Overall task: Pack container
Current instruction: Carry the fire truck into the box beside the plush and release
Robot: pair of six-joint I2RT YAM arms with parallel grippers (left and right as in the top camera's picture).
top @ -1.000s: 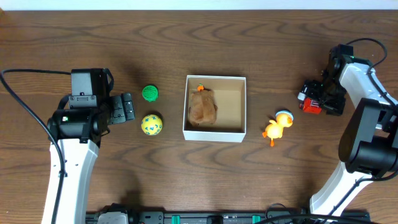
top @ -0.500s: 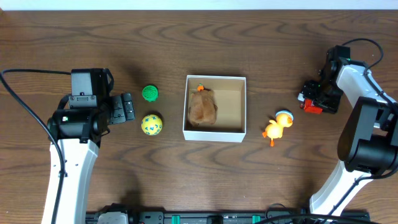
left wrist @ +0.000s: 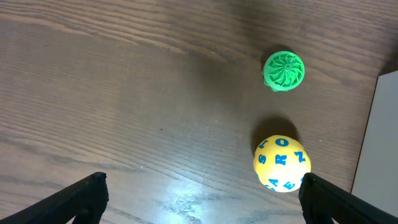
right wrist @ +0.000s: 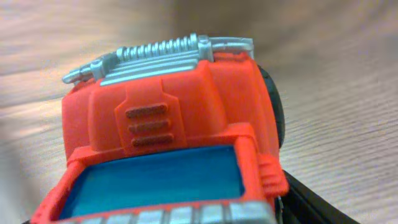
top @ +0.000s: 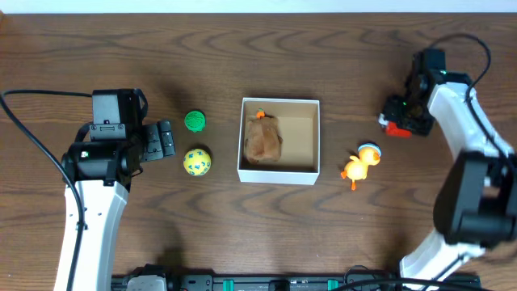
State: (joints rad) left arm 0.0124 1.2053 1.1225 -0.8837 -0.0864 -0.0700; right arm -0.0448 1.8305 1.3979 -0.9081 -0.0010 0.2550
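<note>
The container is a square white-walled box with a tan inside at the table's centre. A brown plush toy lies in its left half. My right gripper is shut on a red toy truck, at the far right above the table; the truck fills the right wrist view. My left gripper is open and empty, just left of a yellow letter ball and a green ridged ball. Both balls show in the left wrist view, yellow and green.
A yellow duck toy stands on the table right of the container. The container's white wall shows at the right edge of the left wrist view. The table is dark wood.
My right gripper has moved left and up the picture with the red truck in it. The left arm, the balls, the duck and the container have not moved.
</note>
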